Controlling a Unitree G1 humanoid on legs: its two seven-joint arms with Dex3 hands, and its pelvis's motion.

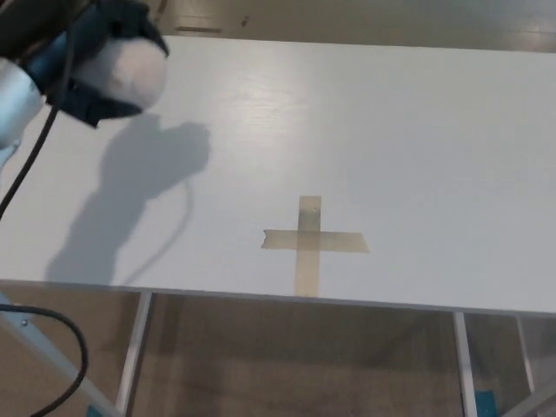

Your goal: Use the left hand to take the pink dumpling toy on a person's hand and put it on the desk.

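Up at the picture's top-left corner — left hand, black fingers wrapped round the pale pink dumpling toy, carried clear above the white desk, shadow thrown below. Held aloft presumably for transport; not set down yet. Tape cross near the front edge, probably a placement mark. No writing or brand readable anywhere. Right hand out of sight — no person visible either.
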